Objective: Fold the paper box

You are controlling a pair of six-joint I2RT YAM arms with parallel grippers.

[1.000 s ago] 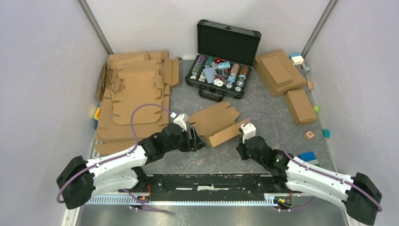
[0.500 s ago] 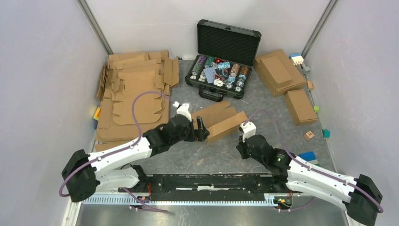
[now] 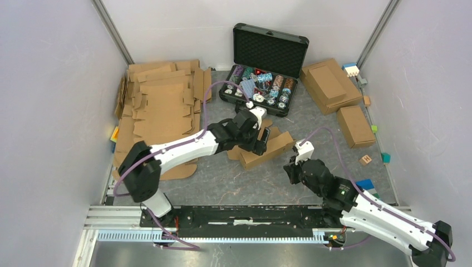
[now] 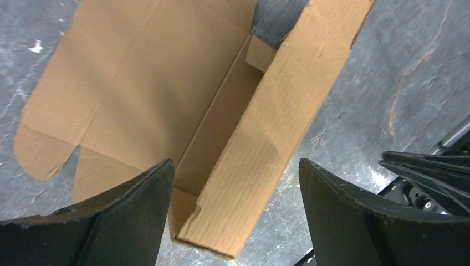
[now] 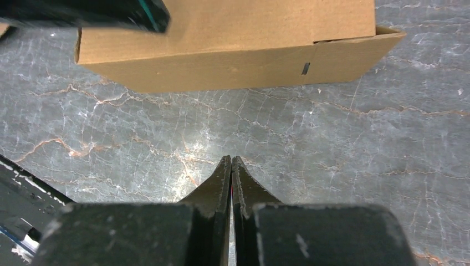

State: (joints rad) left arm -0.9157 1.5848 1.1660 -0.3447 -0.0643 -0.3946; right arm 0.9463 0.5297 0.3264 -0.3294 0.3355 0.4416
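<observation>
My left claw point(image 4: 234, 166) is spread wide and hangs right over the paper box point(image 3: 271, 148), with 1 finger on each side of its standing long wall. I cannot tell if the fingers touch the card. The box sits in the middle of the desk point(image 5: 343, 144), near the black case point(image 3: 271, 53), on my side of it. It is only partly made: 1 long wall stands up, and the flat part with the round flaps lies open beside it. In the top view the long way of the box runs from near left to far right. My right claw point(image 5: 231, 160) is pressed together and holds nothing. It points at the long outside wall from the near right side, with a strip of bare desk between. So my left arm is nearer, and I think it should make the next fold while my right claw comes in to steady the wall.
</observation>
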